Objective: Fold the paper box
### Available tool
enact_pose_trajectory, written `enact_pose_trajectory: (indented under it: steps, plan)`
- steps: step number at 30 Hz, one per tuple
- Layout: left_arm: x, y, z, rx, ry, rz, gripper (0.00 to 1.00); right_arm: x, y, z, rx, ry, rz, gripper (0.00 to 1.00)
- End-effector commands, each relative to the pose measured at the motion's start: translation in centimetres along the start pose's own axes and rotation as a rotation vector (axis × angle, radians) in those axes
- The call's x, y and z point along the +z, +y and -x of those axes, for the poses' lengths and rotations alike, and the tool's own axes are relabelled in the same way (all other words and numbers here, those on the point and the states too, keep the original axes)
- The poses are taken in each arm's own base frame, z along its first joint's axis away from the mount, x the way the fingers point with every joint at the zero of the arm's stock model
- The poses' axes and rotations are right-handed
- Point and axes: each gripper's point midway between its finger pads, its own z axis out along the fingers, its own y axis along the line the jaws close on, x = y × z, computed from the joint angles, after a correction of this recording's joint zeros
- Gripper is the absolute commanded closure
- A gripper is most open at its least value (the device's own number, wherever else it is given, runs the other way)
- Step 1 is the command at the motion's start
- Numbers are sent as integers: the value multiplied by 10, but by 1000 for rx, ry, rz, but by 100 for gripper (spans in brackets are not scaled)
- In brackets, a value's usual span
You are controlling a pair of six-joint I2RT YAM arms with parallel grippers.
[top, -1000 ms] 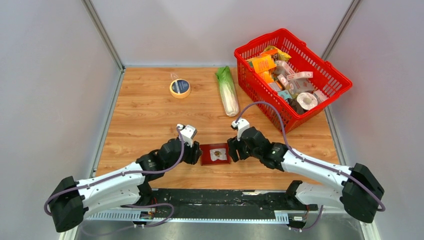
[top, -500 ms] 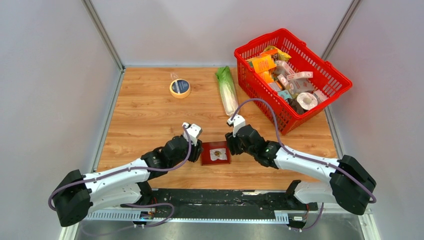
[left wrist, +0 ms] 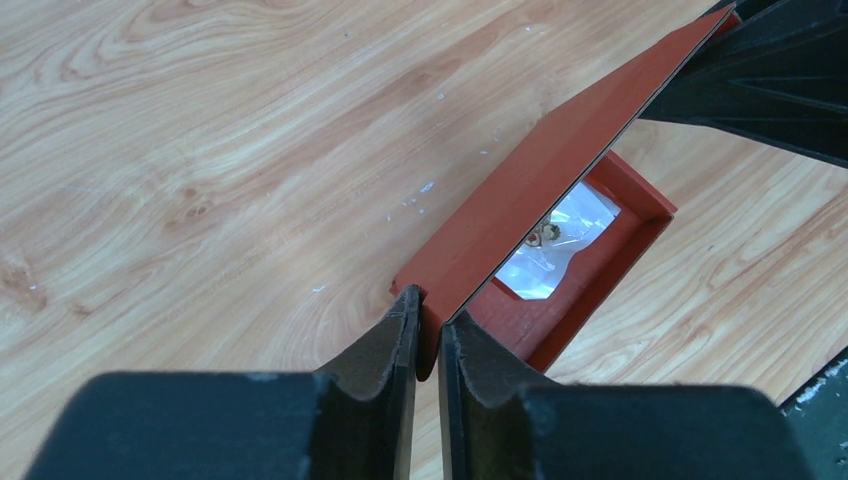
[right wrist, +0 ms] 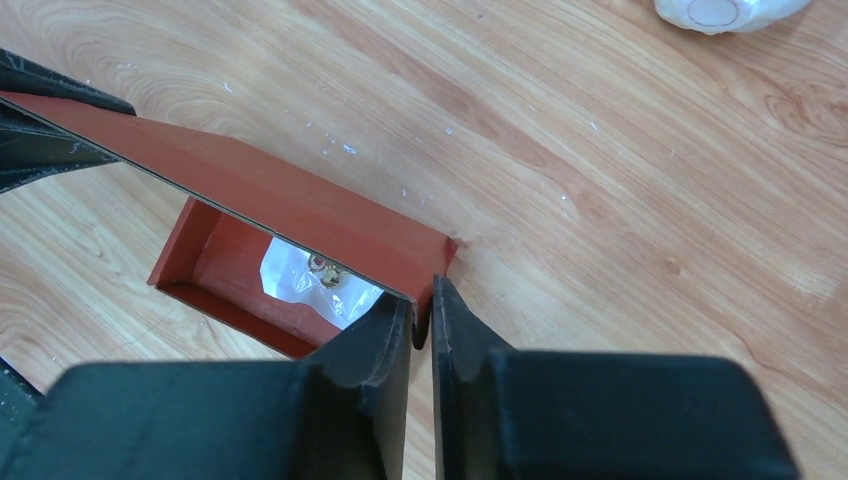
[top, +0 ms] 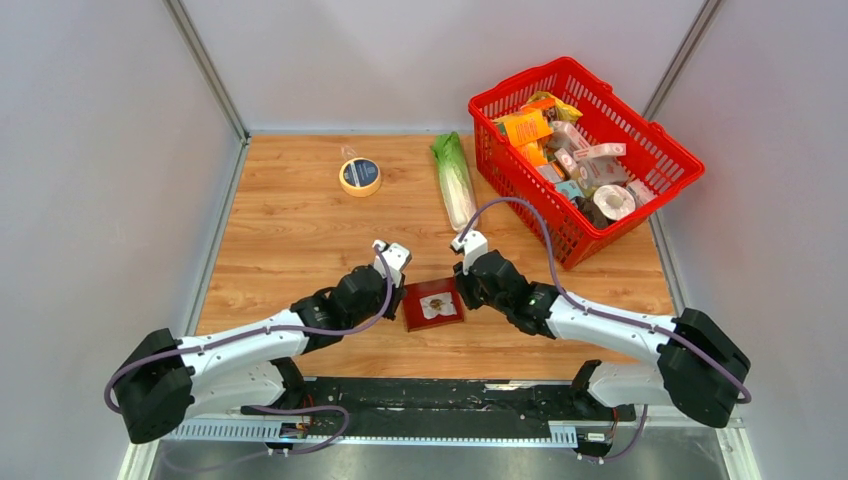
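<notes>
The box [top: 432, 304] lies on the table [top: 300, 210] between both arms, a clear bag [left wrist: 556, 235] inside. The left gripper [left wrist: 428, 310] and right gripper [right wrist: 421, 305] pinch opposite ends of its flap [left wrist: 540, 190]. The basket [top: 520, 80] holds packets [top: 575, 150].

1. Left gripper [left wrist: 428, 325] and right gripper [right wrist: 420, 310] block the left and right sides of the paper box [top: 432, 304]; its far and near sides lie open.
2. Bare table [top: 290, 230] spreads around the tape roll [top: 360, 176], left of the cabbage [top: 455, 185].
3. Red basket [top: 650, 210] fills the far-right corner.
</notes>
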Motion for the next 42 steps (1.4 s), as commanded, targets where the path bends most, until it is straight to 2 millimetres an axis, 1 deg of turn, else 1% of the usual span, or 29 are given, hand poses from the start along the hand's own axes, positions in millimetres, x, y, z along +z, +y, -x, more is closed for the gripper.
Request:
enact_pose_trajectory:
  steps: [1, 2, 5, 6, 7, 8, 9, 10, 11, 12, 14, 15, 17, 18, 19, 20, 21, 23, 24, 29, 33, 38, 42]
  plan:
    - [3, -14, 29, -32, -51, -46, 84, 1, 10, 26, 41, -73, 18, 88]
    - [3, -14, 30, -38, -50, -46, 86, 1, 10, 26, 61, -73, 15, 92]
    - [2, -12, 31, -71, -33, -22, 93, 2, 11, 29, 121, -74, -7, 100]
    - [2, -9, 33, -84, -36, 0, 96, 2, 10, 23, 126, -49, -24, 100]
    - [1, -8, 38, -115, -47, 11, 100, 2, 10, 23, 138, -52, -36, 100]
    - [2, -7, 40, -130, -53, 22, 100, 3, 6, 24, 157, -63, -63, 100]
    - [1, -1, 36, -144, -40, 61, 100, 3, 8, 24, 165, -73, -73, 100]
    - [1, 1, 39, -182, -46, 81, 100, 4, 5, 22, 175, -74, -95, 100]
    - [1, 4, 40, -202, -47, 107, 100, 4, -1, 23, 189, -85, -133, 100]
    - [1, 14, 42, -219, -59, 172, 100, 6, -1, 22, 216, -88, -151, 100]
    - [2, 21, 42, -249, -43, 234, 100, 7, -7, 30, 240, -117, -202, 100]
    - [1, 32, 39, -252, -36, 302, 100, 9, -7, 30, 259, -121, -219, 100]
    - [5, 36, 40, -270, -34, 348, 100, 10, -12, 38, 287, -150, -262, 100]
    - [5, 43, 39, -274, -36, 396, 100, 13, -12, 38, 291, -150, -276, 100]
    - [8, 45, 38, -294, -37, 419, 100, 14, -13, 38, 305, -155, -292, 100]
    - [9, 46, 36, -297, -35, 427, 100, 14, -16, 45, 316, -179, -317, 100]
    - [9, 48, 36, -303, -43, 448, 100, 17, -16, 44, 317, -174, -328, 100]
    - [9, 48, 35, -324, -54, 464, 100, 19, -18, 48, 333, -195, -354, 100]
    - [8, 52, 35, -327, -70, 494, 100, 23, -16, 52, 341, -212, -356, 100]
    - [7, 56, 30, -356, -100, 538, 100, 28, -16, 51, 372, -236, -399, 100]
    - [9, 56, 22, -378, -97, 554, 100, 32, -14, 38, 371, -224, -440, 100]
    - [13, 50, 14, -395, -92, 558, 100, 34, -8, 30, 375, -216, -432, 100]
    - [11, 48, 4, -396, -93, 575, 100, 33, -4, 22, 366, -206, -428, 100]
